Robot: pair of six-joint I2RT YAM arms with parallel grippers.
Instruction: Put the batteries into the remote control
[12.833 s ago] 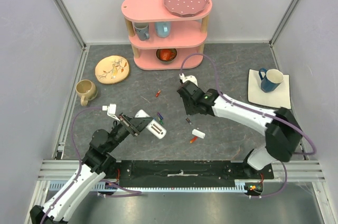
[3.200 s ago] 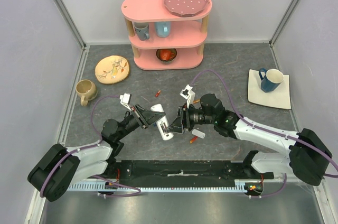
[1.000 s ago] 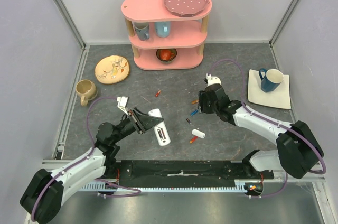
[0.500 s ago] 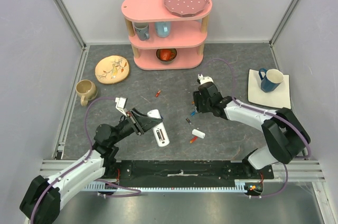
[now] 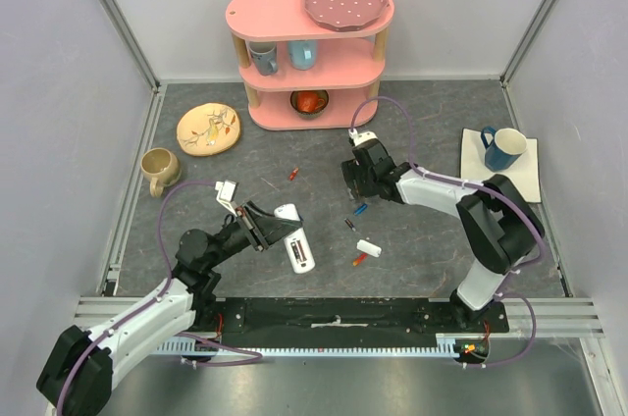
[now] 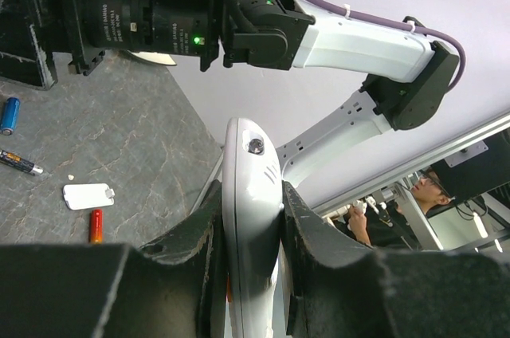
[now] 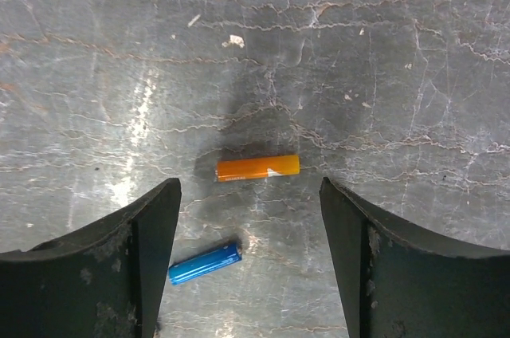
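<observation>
meanwhile the left end effector (image 5: 265, 230) grips the remote control (image 5: 296, 245) clear of the table (image 5: 432, 122), tilted, likely so a cell can be pushed in, while the right end effector (image 7: 250, 202) hangs spread open over the orange battery (image 7: 258, 167), apparently lined up to pick it.

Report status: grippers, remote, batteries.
Left gripper shut on remote control. Right gripper open above orange battery, blue battery beside. Nothing in the way.

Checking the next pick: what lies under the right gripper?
An orange battery lies on the table between the right gripper's open fingers, a blue battery beside it. The table between the fingers is in plain view.
</observation>
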